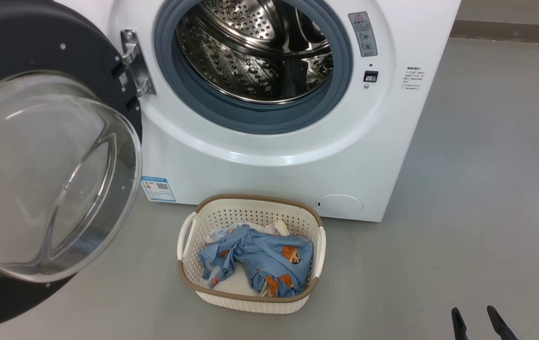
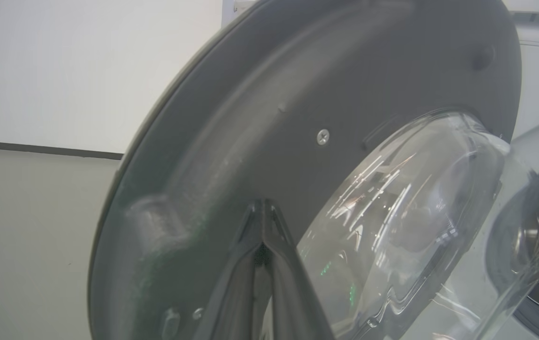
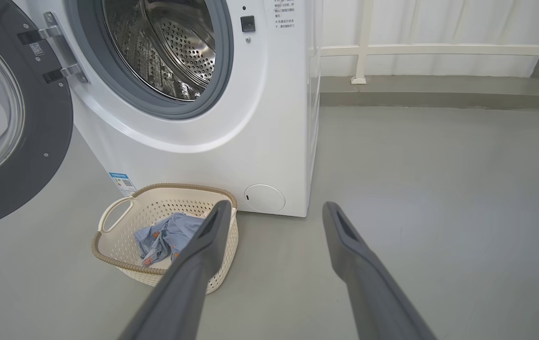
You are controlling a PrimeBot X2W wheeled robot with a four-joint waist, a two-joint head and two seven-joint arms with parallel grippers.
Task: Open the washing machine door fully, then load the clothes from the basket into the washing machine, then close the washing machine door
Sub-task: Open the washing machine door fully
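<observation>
The left gripper (image 2: pixel 262 208) is pinched closed on nothing, its two dark fingertips meeting close against the inner face of the large round washing machine door (image 2: pixel 298 118), on the wide black rim just beside the bulging clear glass bowl; contact cannot be told. The right gripper (image 3: pixel 276 207) is spread apart and empty, hanging low over the smooth grey floor (image 3: pixel 439 212), to the right of the small cream-white perforated plastic basket (image 3: pixel 175 186) with its brown woven-look rim.

That basket (image 1: pixel 250 197) stands on the floor just in front of the big white front-loading washing machine (image 1: pixel 274 174), below the open perforated steel drum (image 1: pixel 255 52). The clothes (image 1: pixel 269 257), soft light-blue fabric printed with orange-brown figures over cream-white pieces, lie crumpled inside it. The washing machine door (image 1: pixel 47 174) is swung wide to the left on its metal hinge (image 1: pixel 135 61).

The clothes look light, limp and tangled, so they should drape and trail when lifted. The best hold is probably a deep pinch on the highest bunched fold near the middle of the blue heap (image 3: pixel 163 236). The basket looks light and may slide or lift if fabric snags its holes. The door is stiff; its glass looks slippery, so the rim is the better place to push.
</observation>
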